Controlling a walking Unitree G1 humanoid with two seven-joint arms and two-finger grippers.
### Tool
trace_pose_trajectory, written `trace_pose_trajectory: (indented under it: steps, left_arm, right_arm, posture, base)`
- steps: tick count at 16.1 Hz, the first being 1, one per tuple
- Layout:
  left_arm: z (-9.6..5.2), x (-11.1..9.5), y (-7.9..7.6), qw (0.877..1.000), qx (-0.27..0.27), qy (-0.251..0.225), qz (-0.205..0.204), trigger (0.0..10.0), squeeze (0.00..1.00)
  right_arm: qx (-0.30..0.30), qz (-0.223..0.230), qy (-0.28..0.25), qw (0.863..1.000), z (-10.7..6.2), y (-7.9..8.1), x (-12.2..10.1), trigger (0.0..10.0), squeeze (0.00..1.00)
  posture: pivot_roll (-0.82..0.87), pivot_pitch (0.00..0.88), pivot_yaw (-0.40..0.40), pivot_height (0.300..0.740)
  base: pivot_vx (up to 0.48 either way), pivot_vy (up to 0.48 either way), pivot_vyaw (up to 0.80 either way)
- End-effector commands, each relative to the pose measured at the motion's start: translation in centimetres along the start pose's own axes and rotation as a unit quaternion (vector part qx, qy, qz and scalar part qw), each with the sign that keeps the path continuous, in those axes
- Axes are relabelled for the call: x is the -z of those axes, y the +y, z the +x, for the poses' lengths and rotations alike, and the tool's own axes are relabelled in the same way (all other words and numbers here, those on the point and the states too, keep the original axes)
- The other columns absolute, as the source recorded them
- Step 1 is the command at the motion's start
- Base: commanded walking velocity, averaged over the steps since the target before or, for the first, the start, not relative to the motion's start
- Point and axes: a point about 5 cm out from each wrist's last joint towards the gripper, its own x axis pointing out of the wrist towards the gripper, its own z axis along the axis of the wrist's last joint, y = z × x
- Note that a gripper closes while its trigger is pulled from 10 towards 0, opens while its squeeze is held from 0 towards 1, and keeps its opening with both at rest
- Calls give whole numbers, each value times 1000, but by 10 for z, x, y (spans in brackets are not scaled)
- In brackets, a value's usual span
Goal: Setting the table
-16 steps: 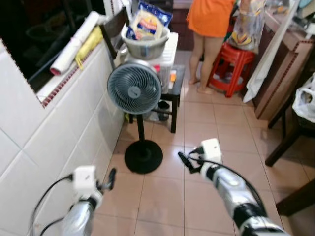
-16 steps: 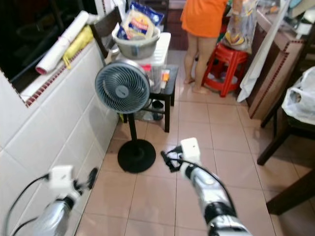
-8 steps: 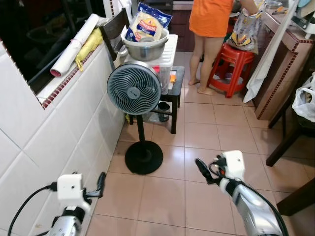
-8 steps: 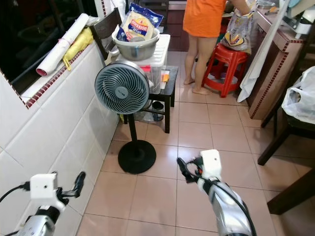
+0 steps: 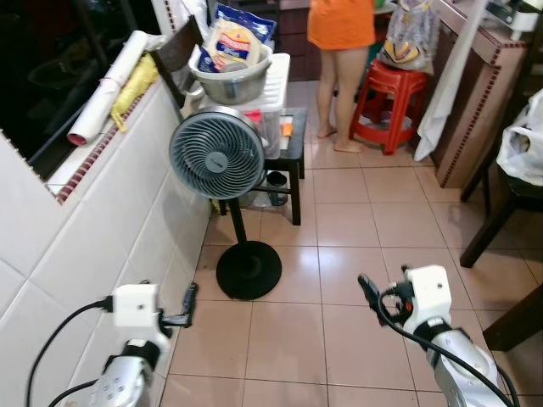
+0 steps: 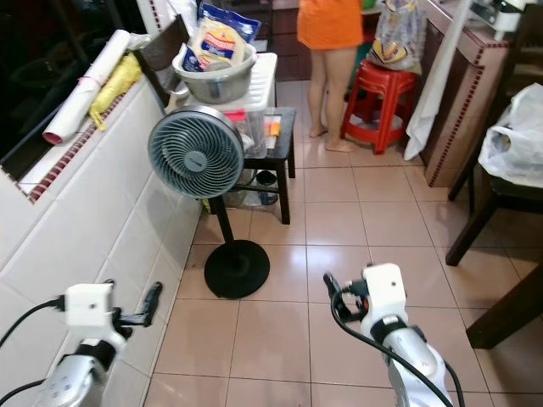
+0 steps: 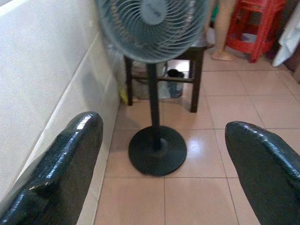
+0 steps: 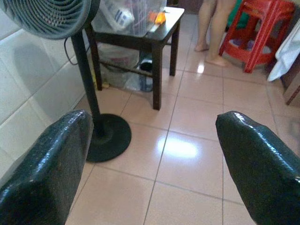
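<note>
No tableware is in sight. My left gripper (image 5: 188, 303) hangs low beside the white tiled wall (image 5: 93, 220), open with nothing between its fingers (image 7: 77, 140). My right gripper (image 5: 367, 290) is held out over the tiled floor, also open and empty, its fingers (image 8: 253, 145) spread wide. Both point toward a grey standing fan (image 5: 215, 153) on a round black base (image 5: 249, 270).
Behind the fan, a small black table (image 5: 295, 136) carries a clear box and a metal bowl (image 5: 231, 75) of packets. A person in orange (image 5: 341, 21) stands by a red stool (image 5: 390, 89). A dark chair (image 5: 501, 212) with a white bag (image 5: 522, 148) is at right.
The camera has shifted, so the whole scene sits slightly differently. My right arm has drawn back toward the lower right. The left arm has stayed low by the wall.
</note>
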Motion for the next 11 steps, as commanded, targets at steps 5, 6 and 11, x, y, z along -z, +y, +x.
trace_pose_trajectory:
  steps: [5, 6, 11]
  left_arm:
    - [10, -18, -2, 999, -21, -28, -8, 10000, 0]
    - [11, -19, -1, 999, -24, -31, -11, 10000, 0]
    - [18, -20, 0, 999, -34, -32, -12, 10000, 0]
  right_arm:
    - [24, 5, -23, 999, 10, 0, -26, 10000, 0]
    - [24, 7, -19, 999, 11, 0, -27, 10000, 0]
    - [25, 7, -14, 1000, 19, 1, -29, 10000, 0]
  posture:
    - [-119, 50, 77, 740]
    - [-118, 50, 74, 740]
    - [-125, 56, 68, 740]
  base:
    - [0, 0, -160]
    - [0, 0, -800]
    - [0, 0, -790]
